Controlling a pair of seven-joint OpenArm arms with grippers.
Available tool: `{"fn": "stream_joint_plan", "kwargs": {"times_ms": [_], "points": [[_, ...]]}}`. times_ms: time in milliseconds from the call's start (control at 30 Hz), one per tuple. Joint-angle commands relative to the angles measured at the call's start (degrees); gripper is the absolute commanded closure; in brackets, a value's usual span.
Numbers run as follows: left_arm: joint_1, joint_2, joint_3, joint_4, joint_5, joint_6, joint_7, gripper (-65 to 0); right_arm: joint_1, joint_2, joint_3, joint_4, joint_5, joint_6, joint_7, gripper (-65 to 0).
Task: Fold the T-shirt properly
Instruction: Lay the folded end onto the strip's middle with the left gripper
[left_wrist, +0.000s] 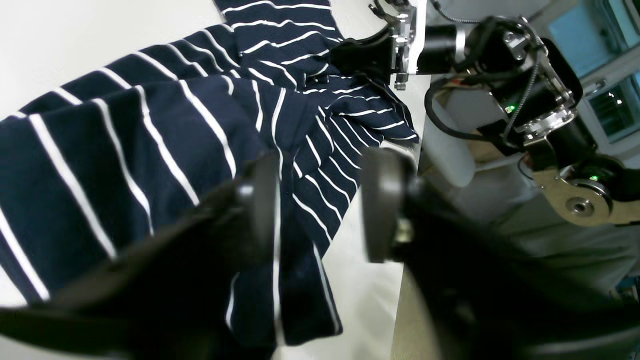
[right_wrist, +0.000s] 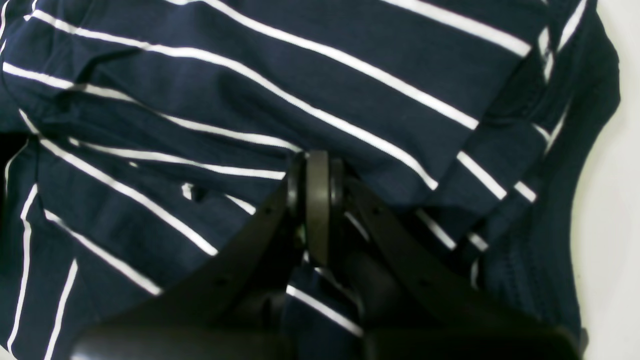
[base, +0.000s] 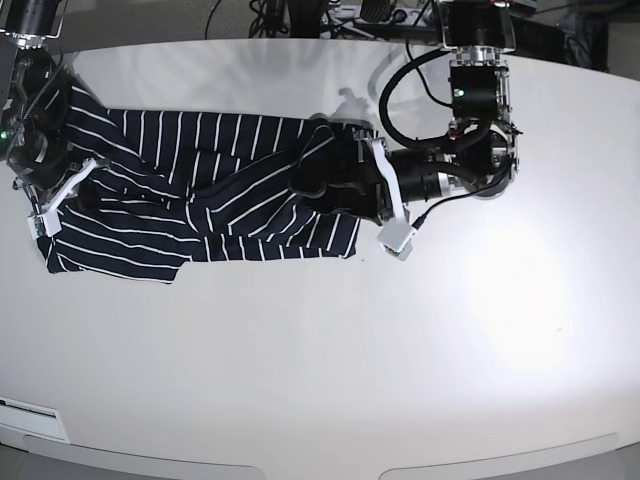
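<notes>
The T-shirt (base: 200, 200), dark navy with thin white stripes, lies stretched sideways across the white table (base: 400, 350), rumpled in the middle. My left gripper (left_wrist: 320, 205) hovers open over the shirt's (left_wrist: 150, 125) end on the base view's right (base: 338, 188), with cloth and bare table showing between its fingers. At the opposite end, my right gripper (right_wrist: 317, 165) is shut, with folds of the shirt (right_wrist: 200, 100) converging at its tips. It also appears in the left wrist view (left_wrist: 357, 55) and in the base view (base: 70, 175).
The table's far edge (left_wrist: 402, 280) runs just right of the left gripper in its wrist view. Cables and equipment (base: 330, 15) sit beyond the table's far edge. A white label (base: 30, 408) lies at the front left corner.
</notes>
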Motion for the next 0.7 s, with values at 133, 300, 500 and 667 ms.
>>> {"fn": "stream_joint_plan", "kwargs": {"times_ms": [133,300,500,667], "points": [[-0.6,0.0,0.1,1.2,3.0,1.0,0.4,-31.6,0.5,1.1,0.4,0.5,0.3,0.4,-0.2,0.0],[0.2,0.0,0.1,1.2,7.0,1.9,-0.3,-31.6,0.5,1.2,0.4,0.5,0.3,0.4,-0.2,0.0],[0.5,0.0,0.1,1.2,11.9,4.1,-3.2,-31.4,0.5,1.1,0.4,0.5,0.3,0.4,-0.1,0.0],[0.9,0.0,0.1,1.2,11.9,5.1,-3.7,-23.4,0.5,1.1,0.4,0.5,0.3,0.4,0.0,0.0]]}}
